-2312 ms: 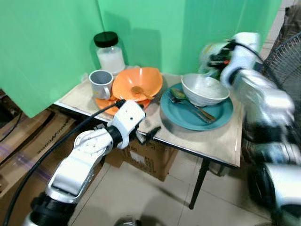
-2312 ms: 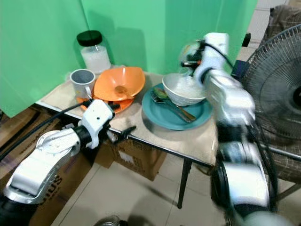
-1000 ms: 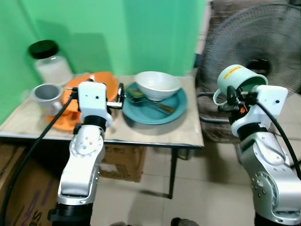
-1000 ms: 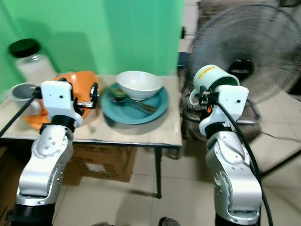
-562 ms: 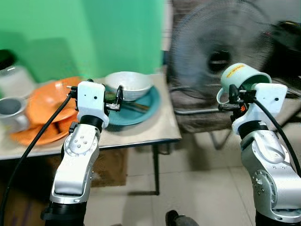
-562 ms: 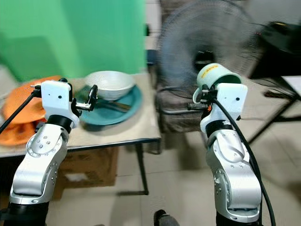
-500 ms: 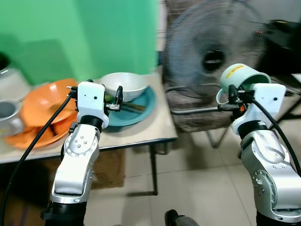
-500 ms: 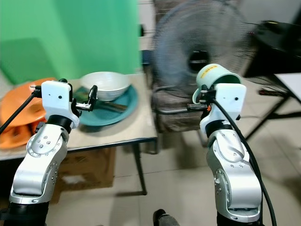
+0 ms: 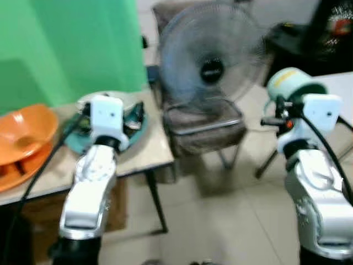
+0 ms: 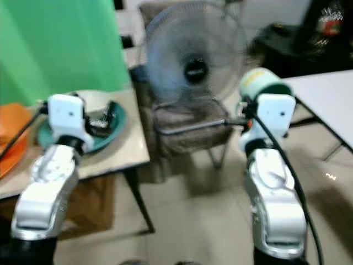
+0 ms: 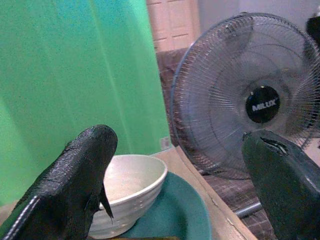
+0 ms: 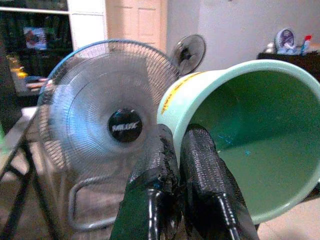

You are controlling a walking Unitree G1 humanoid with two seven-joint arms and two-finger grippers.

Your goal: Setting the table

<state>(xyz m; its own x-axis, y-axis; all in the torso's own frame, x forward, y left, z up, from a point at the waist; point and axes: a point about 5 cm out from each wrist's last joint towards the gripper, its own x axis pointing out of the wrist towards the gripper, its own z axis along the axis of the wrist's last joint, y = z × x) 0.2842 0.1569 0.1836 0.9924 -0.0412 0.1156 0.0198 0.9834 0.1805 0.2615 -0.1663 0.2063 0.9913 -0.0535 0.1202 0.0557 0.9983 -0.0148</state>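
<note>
My right gripper (image 12: 176,162) is shut on the rim of a pale green mug (image 12: 240,135), one finger inside and one outside. In the eye views the mug (image 9: 289,83) is held up at my right, tipped on its side, away from the small table. My left gripper (image 11: 180,170) is open with nothing between its fingers, raised in front of a white bowl (image 11: 132,187) that sits on a teal plate (image 11: 180,215). In the left eye view this gripper (image 9: 135,117) hovers over the plate's near side, and its wrist hides much of the bowl.
Orange bowls (image 9: 25,130) lie on the small table (image 9: 151,154) at the left, before a green backdrop. A standing fan (image 9: 212,66) is straight ahead with a chair seat (image 9: 204,124) under it. A white table (image 10: 325,88) edges in at the right. Tiled floor lies below.
The camera has swung right: the small table slid to the left of the picture and the fan came to the centre. Both arms have moved and turned, mug still held.
</note>
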